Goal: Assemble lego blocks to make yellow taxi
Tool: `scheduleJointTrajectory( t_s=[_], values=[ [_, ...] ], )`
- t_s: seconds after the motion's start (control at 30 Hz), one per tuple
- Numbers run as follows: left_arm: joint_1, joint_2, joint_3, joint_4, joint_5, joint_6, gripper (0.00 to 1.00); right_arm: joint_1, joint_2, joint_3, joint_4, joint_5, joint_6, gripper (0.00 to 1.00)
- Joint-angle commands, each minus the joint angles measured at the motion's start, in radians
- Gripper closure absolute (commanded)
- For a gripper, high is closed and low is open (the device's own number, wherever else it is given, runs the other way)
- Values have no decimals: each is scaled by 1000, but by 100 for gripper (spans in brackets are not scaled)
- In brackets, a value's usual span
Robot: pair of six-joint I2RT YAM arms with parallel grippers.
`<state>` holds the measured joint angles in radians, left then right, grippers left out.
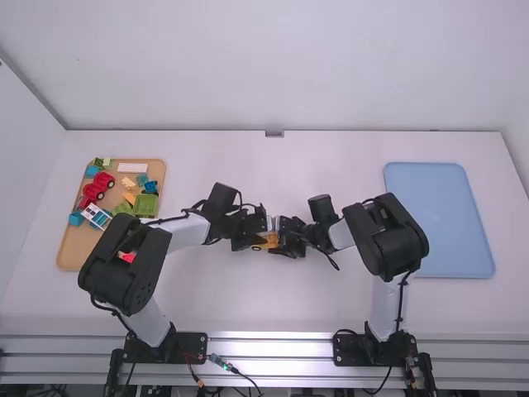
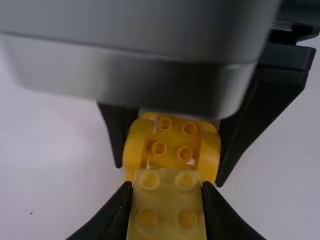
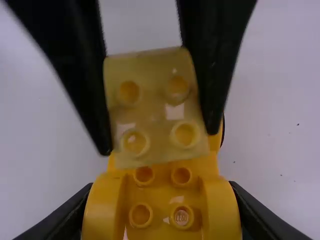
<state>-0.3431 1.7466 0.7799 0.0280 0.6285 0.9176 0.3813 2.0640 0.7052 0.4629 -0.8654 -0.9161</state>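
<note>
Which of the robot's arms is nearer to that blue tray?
The right arm: from above, its bulky elbow overlaps the left edge of the blue tray. The left arm is much farther off, over by the brown tray.

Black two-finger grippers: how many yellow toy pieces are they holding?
2: a pale yellow four-stud plastic block in the left gripper, an orange-yellow plastic car body in the right gripper. More may be hidden.
</note>
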Motion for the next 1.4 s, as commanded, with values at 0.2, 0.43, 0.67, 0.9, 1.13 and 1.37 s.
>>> scheduleJointTrajectory(
  t_s=[0.2,0.43,0.67,0.9,1.13,1.37],
  values=[
    [145,8,2,-64,254,178,98,4,71,-87,8,174,-54,82],
    [135,8,-50,34,319,185,98,5,71,-50,-52,161,-55,82],
    [136,8,-127,143,340,144,98,5,71,-19,-86,156,-54,83],
    [137,8,-139,147,356,139,98,5,71,-39,-68,156,-87,83],
    [137,37,-140,166,404,147,98,5,71,-65,-14,155,-76,83],
    [136,58,-139,195,402,146,98,5,71,-45,-52,155,-77,83]
  ],
)
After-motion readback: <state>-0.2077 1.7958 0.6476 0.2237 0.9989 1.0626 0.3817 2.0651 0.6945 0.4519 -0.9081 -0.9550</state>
